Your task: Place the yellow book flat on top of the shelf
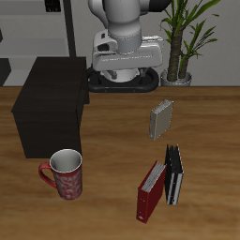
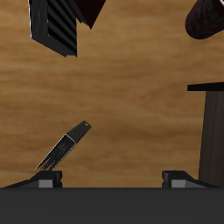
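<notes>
Reach is the step in hand: my tool (image 2: 112,178) hangs released and empty, the yellow book (image 1: 161,119) standing on the bench at three o'clock of the shelf (image 1: 52,108); next I must descend over it.

The yellow book (image 1: 161,119) (image 2: 65,145) is small and thin, with a greyish-tan cover and pale page edges. It stands on edge on the tabletop (image 1: 112,127), leaning slightly. The shelf (image 1: 52,105) (image 2: 213,122), a big near-black boxy cabinet with a flat, bare top, stands well apart from it.
</notes>
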